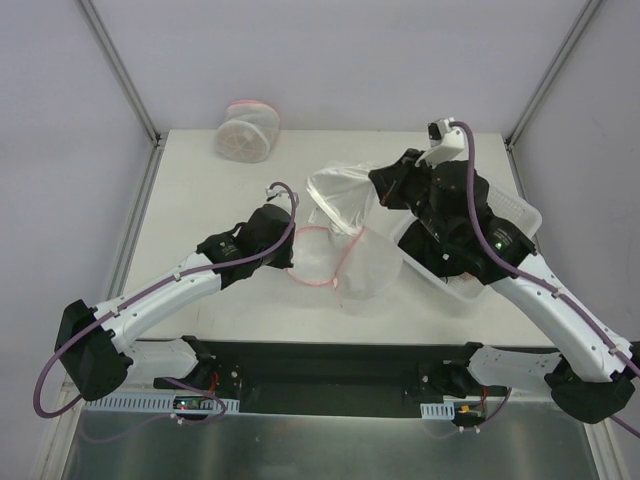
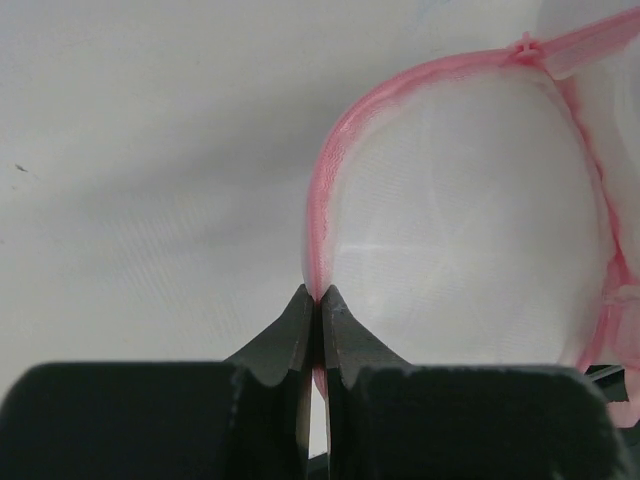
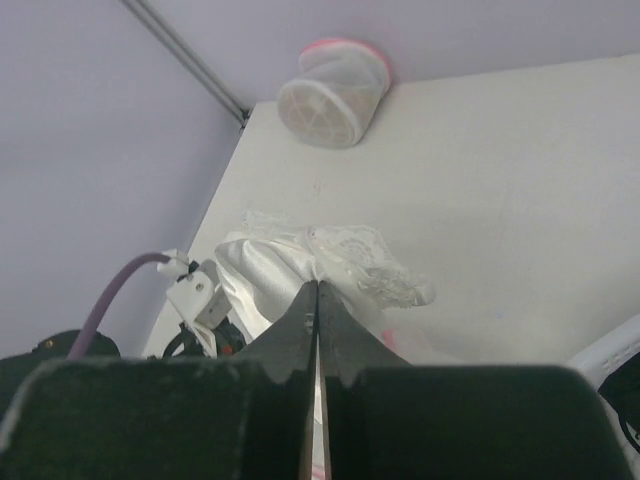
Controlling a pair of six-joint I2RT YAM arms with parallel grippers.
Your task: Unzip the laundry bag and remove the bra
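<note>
The left gripper (image 2: 318, 300) was pinched shut on the pink zipper rim (image 2: 316, 215) of the floppy white mesh laundry bag (image 2: 460, 230) on the pale surface (image 2: 150, 150), the right gripper (image 3: 318, 292) clamped the whitish lacy bra (image 3: 345, 255) above it, and snagged lace might have dragged the bag free.

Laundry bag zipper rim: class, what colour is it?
Pink. The rim of the laundry bag shows best in the left wrist view.

Bright even light, soft shadows
</note>
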